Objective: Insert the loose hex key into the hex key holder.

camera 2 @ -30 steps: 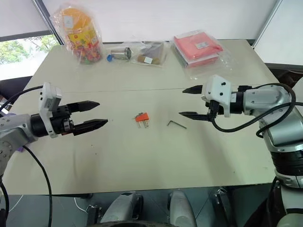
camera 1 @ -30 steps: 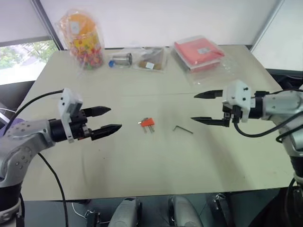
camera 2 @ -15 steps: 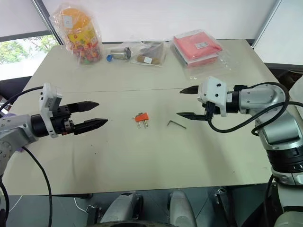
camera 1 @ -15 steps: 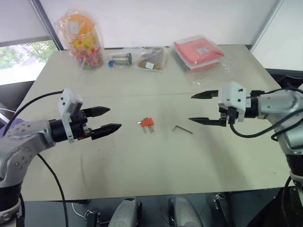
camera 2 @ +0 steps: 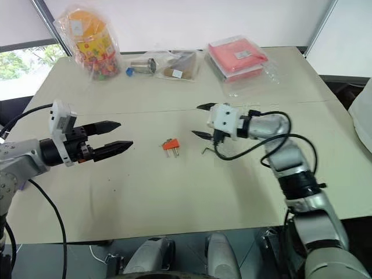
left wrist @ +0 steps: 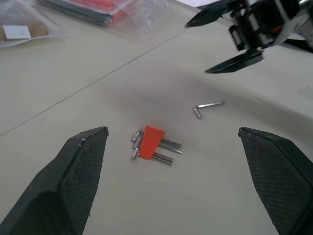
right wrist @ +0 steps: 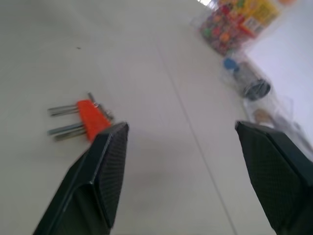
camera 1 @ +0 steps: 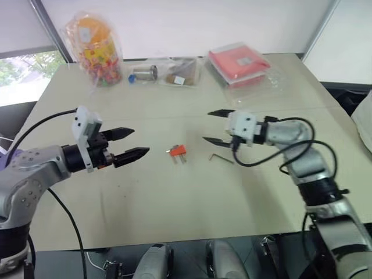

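On the pale table [camera 1: 174,197] I count one loose hex key [camera 1: 221,157], a thin dark L-shaped rod lying flat near the middle, and one hex key holder [camera 1: 178,151], a small red-orange block lying just to the left of it with several short metal keys poking out of both ends; in the left wrist view I make out roughly five of those stubs, though they are too fine to count surely. The key and the holder are near each other but apart, not touching. There are two grippers, both with nothing in them. The left gripper [camera 1: 132,144] hangs above the table well to the left of the holder, its two black fingers spread wide and pointing toward the centre. The right gripper [camera 1: 213,126] sits above and beside the loose hex key, its two fingers also parted, one higher and one lower, with the lower tip well above the table and not gripping the key. Along the far edge I count four other things: one clear bag of colourful sweets [camera 1: 96,49], one small metal cylinder in plastic [camera 1: 143,74], one clear packet with brownish contents [camera 1: 181,74], and one pink-red packet in clear plastic [camera 1: 240,64].
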